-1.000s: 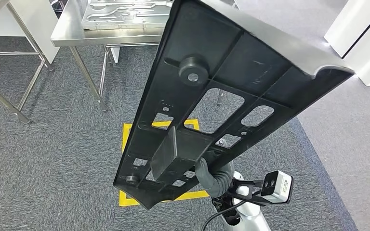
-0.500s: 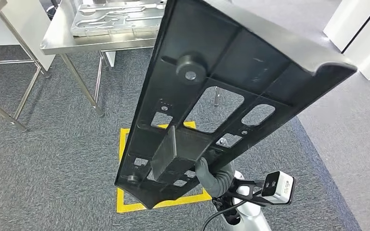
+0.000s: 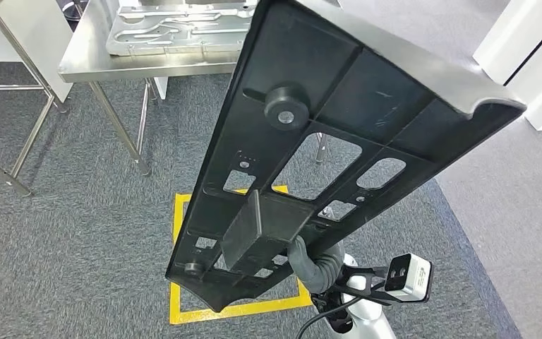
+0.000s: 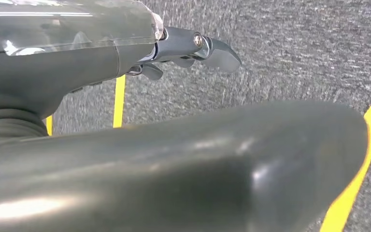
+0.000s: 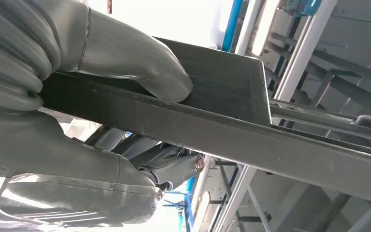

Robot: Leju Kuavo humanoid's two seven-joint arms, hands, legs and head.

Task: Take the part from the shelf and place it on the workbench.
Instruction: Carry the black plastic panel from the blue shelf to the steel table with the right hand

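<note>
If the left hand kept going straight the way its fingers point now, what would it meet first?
Probably just the grey carpet. The left hand holds nothing, and its fingers point down toward the floor near the yellow tape. Depth is unclear.

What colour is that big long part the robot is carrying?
Black. The part, gripped near its lower end by the right hand, shows best in the head view.

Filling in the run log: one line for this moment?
right robot hand: grips black part | left robot hand: holds nothing | workbench: ahead | part: not placed
</note>
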